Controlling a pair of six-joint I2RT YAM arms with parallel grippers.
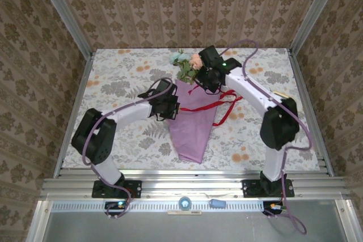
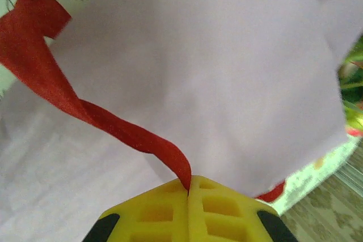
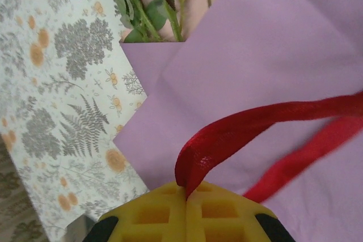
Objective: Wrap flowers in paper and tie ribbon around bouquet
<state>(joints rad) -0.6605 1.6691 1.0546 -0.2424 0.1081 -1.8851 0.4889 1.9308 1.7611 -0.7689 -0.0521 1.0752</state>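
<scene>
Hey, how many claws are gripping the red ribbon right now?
2. The left claw grips the ribbon at the left edge of the bouquet. The right claw grips another stretch of it near the flowers.

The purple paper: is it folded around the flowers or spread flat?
Folded. The paper forms a cone tapering to a point, flaps overlapping, with the flowers poking out its wide end.
</scene>
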